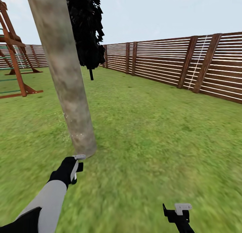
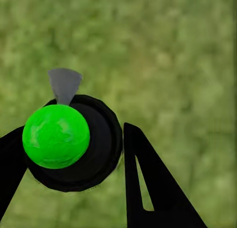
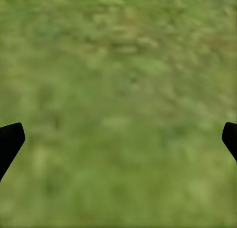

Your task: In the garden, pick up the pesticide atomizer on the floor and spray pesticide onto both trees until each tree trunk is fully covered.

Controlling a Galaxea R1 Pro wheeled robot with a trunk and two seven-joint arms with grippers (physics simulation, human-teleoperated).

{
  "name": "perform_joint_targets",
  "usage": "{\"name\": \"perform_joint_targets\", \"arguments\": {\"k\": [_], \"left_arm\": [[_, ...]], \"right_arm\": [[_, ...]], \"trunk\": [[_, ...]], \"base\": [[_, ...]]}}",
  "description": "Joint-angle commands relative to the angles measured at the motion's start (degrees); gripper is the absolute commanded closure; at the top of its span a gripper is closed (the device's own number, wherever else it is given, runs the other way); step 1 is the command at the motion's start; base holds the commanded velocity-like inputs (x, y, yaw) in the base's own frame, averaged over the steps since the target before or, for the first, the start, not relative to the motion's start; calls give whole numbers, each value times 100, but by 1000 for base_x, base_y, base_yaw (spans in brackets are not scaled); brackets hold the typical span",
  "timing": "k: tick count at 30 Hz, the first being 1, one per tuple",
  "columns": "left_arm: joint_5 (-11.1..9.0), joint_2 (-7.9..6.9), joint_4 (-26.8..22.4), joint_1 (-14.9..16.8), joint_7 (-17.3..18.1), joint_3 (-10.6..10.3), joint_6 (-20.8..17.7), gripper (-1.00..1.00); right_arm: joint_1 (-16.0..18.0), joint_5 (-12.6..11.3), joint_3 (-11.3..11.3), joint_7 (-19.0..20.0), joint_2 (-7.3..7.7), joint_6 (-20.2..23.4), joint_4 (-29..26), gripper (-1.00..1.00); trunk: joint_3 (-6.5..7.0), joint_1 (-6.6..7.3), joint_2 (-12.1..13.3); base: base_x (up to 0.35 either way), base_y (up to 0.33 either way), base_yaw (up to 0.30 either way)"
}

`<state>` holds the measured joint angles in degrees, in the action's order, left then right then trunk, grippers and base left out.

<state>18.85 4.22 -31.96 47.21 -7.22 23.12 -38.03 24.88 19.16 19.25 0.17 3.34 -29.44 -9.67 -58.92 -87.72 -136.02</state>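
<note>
I've got the atomizer (image 2: 66, 139) clamped between my left gripper's (image 1: 76, 169) fingers (image 2: 148, 188), its green ball and grey nozzle sitting over blurry grass (image 2: 173, 55). That hand hangs just beside the foot of the thick pale trunk (image 1: 64, 75). My right gripper (image 1: 179, 211) is low over the lawn, spread wide, holding nothing, well apart from the tree; fence (image 1: 188, 63) behind.

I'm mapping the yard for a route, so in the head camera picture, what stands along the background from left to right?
Reddish-brown wooden play frame → thick pale grey-beige mottled tree trunk → black-leaved thin-stemmed tree → brown horizontal-slat wooden fence.
</note>
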Motion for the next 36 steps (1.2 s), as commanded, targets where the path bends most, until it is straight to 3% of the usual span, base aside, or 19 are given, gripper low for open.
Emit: {"name": "perform_joint_targets", "arguments": {"k": [1, 11, 18, 30, 32, 36], "left_arm": [[1, 0, -11, -1, 1, -4, -2, 100], [-21, 9, -13, -9, 4, -1, -38, 100], [-21, 14, -17, -18, 12, -1, -30, 100], [-14, 85, -36, 62, 33, -20, -29, 100], [-6, 94, -52, 91, 36, -101, -9, 100], [-4, 94, -322, 259, 30, -147, -52, 100]], "right_arm": [[0, 0, 0, 0, 0, 0, 0, -100], [1, 7, -8, 0, 0, 0, -1, -100], [-1, 0, -9, 1, -8, 0, 0, -100], [1, 0, -7, 0, -6, 0, 0, -100], [0, 0, -7, 0, -1, 0, 0, -100], [2, 0, -5, 0, 0, 0, 0, -100]], "trunk": [[0, 0, 0], [0, 0, 0], [0, 0, 0], [0, 0, 0], [0, 0, 0], [0, 0, 0]], "base": [[250, 0, 0], [269, -42, 0], [-10, -140, 10], [0, -1, 208], [-36, 3, 14], [-182, 52, 2]]}}
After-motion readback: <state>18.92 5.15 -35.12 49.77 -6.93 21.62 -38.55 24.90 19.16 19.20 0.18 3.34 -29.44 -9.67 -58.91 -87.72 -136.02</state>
